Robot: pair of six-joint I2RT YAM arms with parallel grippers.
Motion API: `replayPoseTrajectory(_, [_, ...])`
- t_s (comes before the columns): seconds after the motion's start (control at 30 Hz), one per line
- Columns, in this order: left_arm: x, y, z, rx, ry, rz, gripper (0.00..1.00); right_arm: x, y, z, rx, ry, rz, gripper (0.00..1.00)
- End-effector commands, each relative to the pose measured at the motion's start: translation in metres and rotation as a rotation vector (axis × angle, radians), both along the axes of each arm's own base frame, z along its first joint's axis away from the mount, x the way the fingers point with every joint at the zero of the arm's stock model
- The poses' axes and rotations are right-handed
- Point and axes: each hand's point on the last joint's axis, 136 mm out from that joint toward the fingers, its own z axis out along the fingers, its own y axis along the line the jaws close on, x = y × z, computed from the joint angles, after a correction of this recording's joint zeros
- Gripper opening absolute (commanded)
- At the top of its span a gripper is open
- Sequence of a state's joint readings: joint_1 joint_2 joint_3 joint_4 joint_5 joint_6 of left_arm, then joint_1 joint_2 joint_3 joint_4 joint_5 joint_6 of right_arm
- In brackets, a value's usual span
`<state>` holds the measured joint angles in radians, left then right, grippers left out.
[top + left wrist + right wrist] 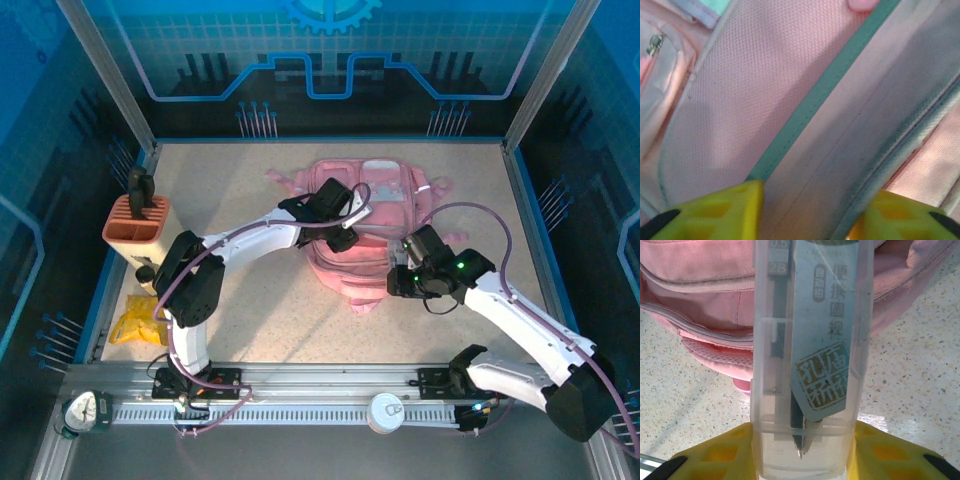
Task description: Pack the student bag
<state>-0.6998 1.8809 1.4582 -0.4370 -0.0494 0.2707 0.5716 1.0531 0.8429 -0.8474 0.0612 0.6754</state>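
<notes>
Nearest, on the metal rail at the front edge: a round tin point(385, 410) and, far to the left, a small dial-like object point(85, 412), both outside of the bag. A little further, at the left edge of the table point(300, 330), a yellow packet point(135, 325), also not packed yet. Then the right end effector point(805, 452), closed on a clear plastic case point(807, 340) with a dark pencil-like tool and a printed label inside. Case sticking out forward from the grip, just at the near side of the student bag point(390, 200) and not yet inside of it. To the left, near the wall, a salmon pen holder point(125, 232) with dark items standing in it, well apart from the bag. Furthest, in the middle of the table, the pink student bag itself, with the left end effector point(810, 215) down on its upper part. In the left wrist view, yellow fingers point(715, 210) standing apart on both sides of a fold of pink fabric with green trim, probably the edge of the opening. Impossible to tell whether pinching it already or only placed around it. Judging from this: packing under way, not finished. Probably next: opening to be held wide, case to be put in. Apparently left to do: the case, and maybe the packet, the tin and the pen holder items. Inside of the bag hidden, so cannot say what is packed already
</notes>
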Motion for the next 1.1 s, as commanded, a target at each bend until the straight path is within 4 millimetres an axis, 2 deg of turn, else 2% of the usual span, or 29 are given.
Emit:
replayPoseTrajectory(0.0, [0.015, -0.001, 0.020, -0.067, -0.029, 0.043, 0.30, -0.002, 0.001, -0.002, 0.013, 0.029, 0.003, 0.40])
replayPoseTrajectory(0.23, [0.011, -0.002, 0.037, -0.142, 0.009, 0.109, 0.00, 0.004, 0.005, -0.004, 0.037, 0.044, -0.011, 0.40])
replayPoseTrajectory(0.43, [-0.007, 0.010, 0.052, -0.204, 0.098, 0.254, 0.00, 0.011, 0.004, -0.002, 0.043, 0.038, -0.027, 0.40])
replayPoseTrajectory(0.53, [-0.020, 0.007, 0.063, -0.279, 0.151, 0.315, 0.00, 0.018, 0.003, 0.000, 0.045, 0.022, -0.030, 0.41])
replayPoseTrajectory(0.57, [-0.024, 0.005, 0.067, -0.308, 0.174, 0.339, 0.00, 0.020, 0.003, -0.004, 0.041, 0.034, -0.034, 0.41])
replayPoseTrajectory(0.6, [-0.028, 0.002, 0.069, -0.335, 0.198, 0.364, 0.00, 0.028, 0.004, 0.003, 0.051, 0.022, -0.044, 0.41])
replayPoseTrajectory(0.73, [-0.040, -0.005, 0.074, -0.422, 0.300, 0.485, 0.00, 0.045, 0.002, 0.004, 0.035, 0.007, -0.086, 0.41])
replayPoseTrajectory(1.0, [-0.045, -0.035, 0.080, -0.616, 0.415, 0.596, 0.00, 0.086, 0.023, 0.000, 0.097, -0.032, -0.128, 0.44])
replayPoseTrajectory(1.07, [-0.044, -0.038, 0.079, -0.622, 0.422, 0.600, 0.00, 0.094, 0.032, 0.002, 0.130, -0.036, -0.128, 0.49])
